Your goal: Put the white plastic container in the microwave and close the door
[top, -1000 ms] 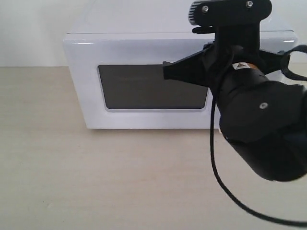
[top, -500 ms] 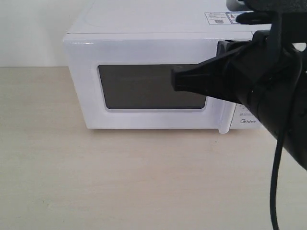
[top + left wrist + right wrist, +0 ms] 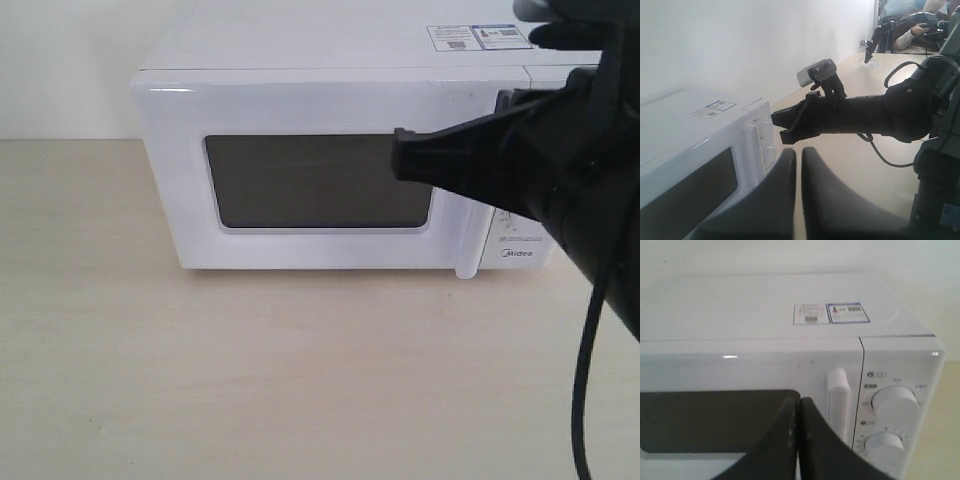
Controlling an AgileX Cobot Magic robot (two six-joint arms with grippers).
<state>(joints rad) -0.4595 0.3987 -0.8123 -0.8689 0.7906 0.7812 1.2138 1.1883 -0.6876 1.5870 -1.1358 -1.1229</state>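
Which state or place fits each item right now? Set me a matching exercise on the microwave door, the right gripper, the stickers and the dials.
Column one:
1. door
2. right gripper
3. stickers
4. dials

Column two:
A. on top of the microwave
B. to the right of the handle
C. closed
D. jaws together, in front of the window's right edge

Pairs: 1-C, 2-D, 3-A, 4-B
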